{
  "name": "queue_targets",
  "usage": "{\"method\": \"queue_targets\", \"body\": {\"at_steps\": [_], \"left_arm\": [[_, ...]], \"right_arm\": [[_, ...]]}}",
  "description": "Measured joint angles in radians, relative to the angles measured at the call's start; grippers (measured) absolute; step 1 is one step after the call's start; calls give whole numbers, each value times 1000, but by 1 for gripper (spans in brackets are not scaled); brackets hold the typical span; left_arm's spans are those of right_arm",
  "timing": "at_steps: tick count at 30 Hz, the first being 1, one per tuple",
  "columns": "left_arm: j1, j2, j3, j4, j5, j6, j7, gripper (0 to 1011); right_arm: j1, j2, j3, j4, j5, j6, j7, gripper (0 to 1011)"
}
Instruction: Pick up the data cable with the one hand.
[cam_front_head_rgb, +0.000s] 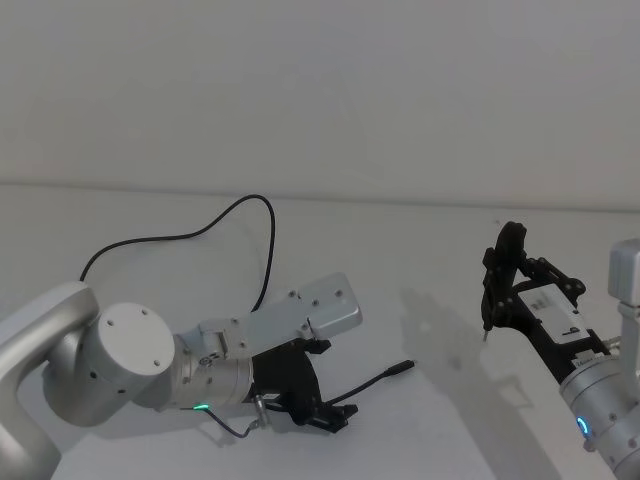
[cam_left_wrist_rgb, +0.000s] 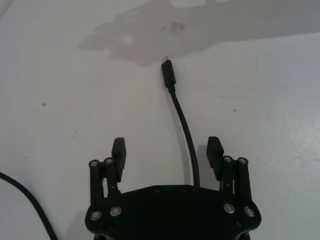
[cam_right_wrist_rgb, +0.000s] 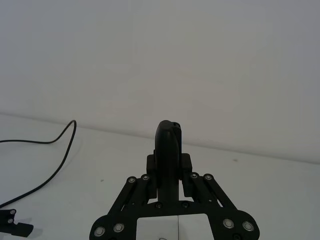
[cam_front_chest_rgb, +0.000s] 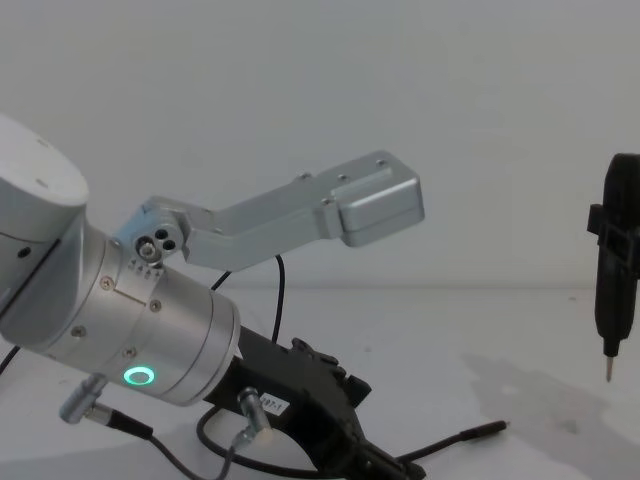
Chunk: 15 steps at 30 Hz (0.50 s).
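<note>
The data cable (cam_front_head_rgb: 268, 240) is thin and black. It loops across the white table and passes under my left arm, and its slim plug (cam_front_head_rgb: 400, 368) lies flat to the right of it. My left gripper (cam_left_wrist_rgb: 167, 150) is open and low over the table. The cable (cam_left_wrist_rgb: 190, 142) runs between its fingers, closer to one finger (cam_left_wrist_rgb: 215, 152) and touching neither. The plug (cam_left_wrist_rgb: 168, 74) points away from the gripper. In the chest view the left gripper (cam_front_chest_rgb: 385, 462) hovers near the plug (cam_front_chest_rgb: 482, 432). My right gripper (cam_front_head_rgb: 503, 290) is raised at the right, shut on a black pen-shaped tool (cam_right_wrist_rgb: 169, 145).
The pen-shaped tool (cam_front_chest_rgb: 618, 260) hangs with its thin metal tip (cam_front_chest_rgb: 609, 375) pointing down, above the table at the right. A thin grey wire (cam_front_head_rgb: 228, 428) with a silver connector runs along my left wrist. The white table (cam_front_head_rgb: 420, 250) ends at a plain wall.
</note>
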Motion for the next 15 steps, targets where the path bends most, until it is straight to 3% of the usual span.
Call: {"method": "queue_targets", "body": {"at_steps": [6, 15], "left_arm": [[2, -2, -2, 1, 3, 3, 2, 880], [4, -4, -4, 2, 6, 5, 3, 603]], "right_arm": [[0, 0, 0, 0, 0, 0, 0, 268], [0, 0, 0, 0, 0, 0, 0, 268]]}}
